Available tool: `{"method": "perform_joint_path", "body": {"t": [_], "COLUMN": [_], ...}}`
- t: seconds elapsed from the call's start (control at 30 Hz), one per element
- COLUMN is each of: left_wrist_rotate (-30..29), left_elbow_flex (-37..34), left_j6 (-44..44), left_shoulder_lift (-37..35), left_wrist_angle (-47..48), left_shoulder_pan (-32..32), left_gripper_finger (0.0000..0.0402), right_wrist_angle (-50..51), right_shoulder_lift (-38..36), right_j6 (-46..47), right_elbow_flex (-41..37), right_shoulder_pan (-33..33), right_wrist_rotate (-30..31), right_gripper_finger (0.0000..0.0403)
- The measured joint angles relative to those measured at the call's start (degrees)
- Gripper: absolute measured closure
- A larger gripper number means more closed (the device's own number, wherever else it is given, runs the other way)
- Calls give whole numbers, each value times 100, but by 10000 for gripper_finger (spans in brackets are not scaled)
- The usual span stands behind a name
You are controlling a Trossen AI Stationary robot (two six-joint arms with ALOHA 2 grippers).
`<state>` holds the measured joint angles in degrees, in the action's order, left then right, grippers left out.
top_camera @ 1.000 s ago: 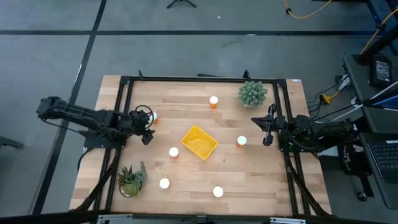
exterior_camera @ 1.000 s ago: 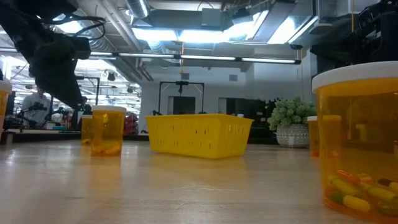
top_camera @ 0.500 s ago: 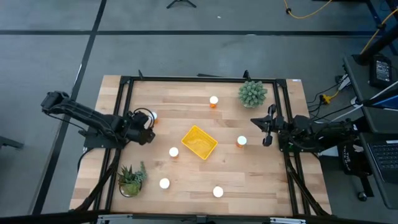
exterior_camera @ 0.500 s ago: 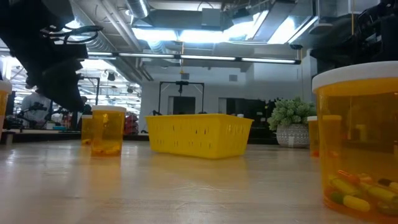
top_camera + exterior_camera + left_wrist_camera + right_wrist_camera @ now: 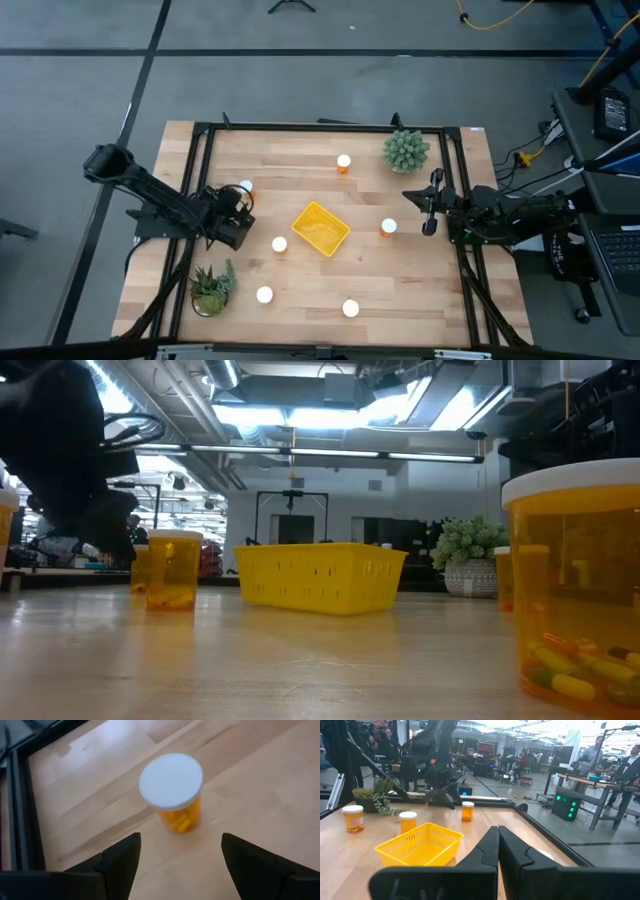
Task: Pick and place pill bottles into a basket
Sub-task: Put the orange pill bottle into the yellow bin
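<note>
At the table's left side, left gripper [image 5: 181,857] hangs over a pill bottle [image 5: 174,792], fingers spread.

Basket [image 5: 320,227] at centre holds nothing; all six bottles stand on the wood, this one at its ten o'clock. Right gripper [image 5: 429,206], at three o'clock, waits pressed closed. No readable labels.

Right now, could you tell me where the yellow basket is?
In the high view the basket sits mid-table, between the pill bottle on its left and another bottle on its right.
</note>
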<state>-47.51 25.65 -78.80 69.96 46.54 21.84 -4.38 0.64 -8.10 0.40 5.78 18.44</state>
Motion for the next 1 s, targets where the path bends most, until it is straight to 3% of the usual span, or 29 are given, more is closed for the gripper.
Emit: {"method": "perform_joint_path", "body": {"t": [0.5,1.0], "left_wrist_rotate": [-375,-304], "left_elbow_flex": [0,-9], "left_j6": [-292,909], "left_shoulder_lift": [318,318], "left_wrist_angle": [-374,-1099], "left_shoulder_pan": [-329,-1110], "left_gripper_finger": [130,130], "right_wrist_angle": [-6,-9], "right_shoulder_lift": [-4,-4], "right_j6": [27,28], "right_elbow_flex": [0,0], "right_shoulder_pan": [0,0], "right_wrist_rotate": [0,0], "right_gripper_finger": [396,396]}}
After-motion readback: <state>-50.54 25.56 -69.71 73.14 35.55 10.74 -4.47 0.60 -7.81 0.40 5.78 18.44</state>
